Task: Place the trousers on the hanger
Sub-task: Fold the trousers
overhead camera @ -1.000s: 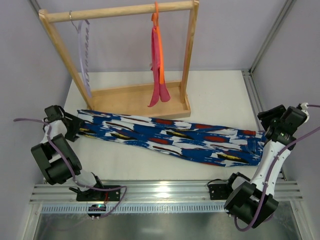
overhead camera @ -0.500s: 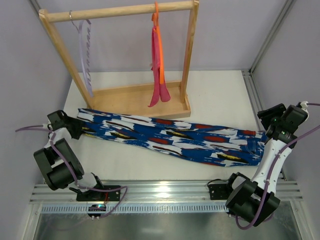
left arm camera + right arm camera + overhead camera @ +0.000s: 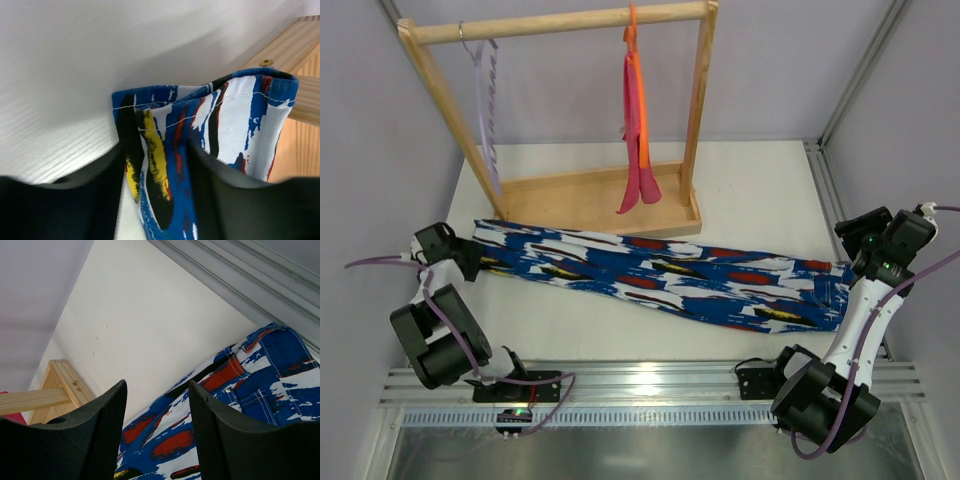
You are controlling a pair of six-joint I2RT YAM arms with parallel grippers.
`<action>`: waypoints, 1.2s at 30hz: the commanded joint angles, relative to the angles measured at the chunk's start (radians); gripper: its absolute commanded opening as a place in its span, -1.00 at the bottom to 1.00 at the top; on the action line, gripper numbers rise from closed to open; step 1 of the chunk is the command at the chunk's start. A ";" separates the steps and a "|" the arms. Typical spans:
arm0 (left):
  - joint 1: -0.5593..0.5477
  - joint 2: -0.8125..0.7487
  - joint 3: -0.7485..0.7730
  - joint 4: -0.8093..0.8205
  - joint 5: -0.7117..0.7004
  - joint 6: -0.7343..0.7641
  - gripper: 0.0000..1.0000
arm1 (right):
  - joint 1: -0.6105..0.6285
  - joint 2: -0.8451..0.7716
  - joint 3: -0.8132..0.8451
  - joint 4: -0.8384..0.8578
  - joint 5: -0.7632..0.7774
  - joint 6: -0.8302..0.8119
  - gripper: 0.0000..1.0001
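the trousers (image 3: pixel 660 280) lie flat across the counter (image 3: pixel 760 190), mid-frame. left tool (image 3: pixel 156 160) straddles the hem, grip unclear; right tool (image 3: pixel 157 400) gapes empty near the waistband. a shallow pinch could catch one layer and slip.

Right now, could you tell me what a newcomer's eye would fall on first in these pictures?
The boldly printed trousers stand out first, stretched across the white table in front of the wooden rack. Next comes the pink cloth on an orange hanger towards the rack's right, with the pale lilac hanger at its left. The left gripper straddles the trousers' left end.
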 commanded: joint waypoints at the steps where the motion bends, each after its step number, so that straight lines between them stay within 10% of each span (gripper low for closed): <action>1: 0.008 -0.063 -0.006 -0.012 -0.062 -0.002 0.14 | 0.003 -0.013 0.043 0.023 0.002 -0.008 0.11; 22: 0.143 -0.036 -0.182 0.339 0.173 -0.086 0.40 | 0.002 0.028 0.040 0.055 -0.004 -0.006 0.11; 36: 0.141 0.015 -0.228 0.433 0.162 -0.124 -0.13 | 0.000 0.074 0.055 0.067 -0.027 -0.005 0.11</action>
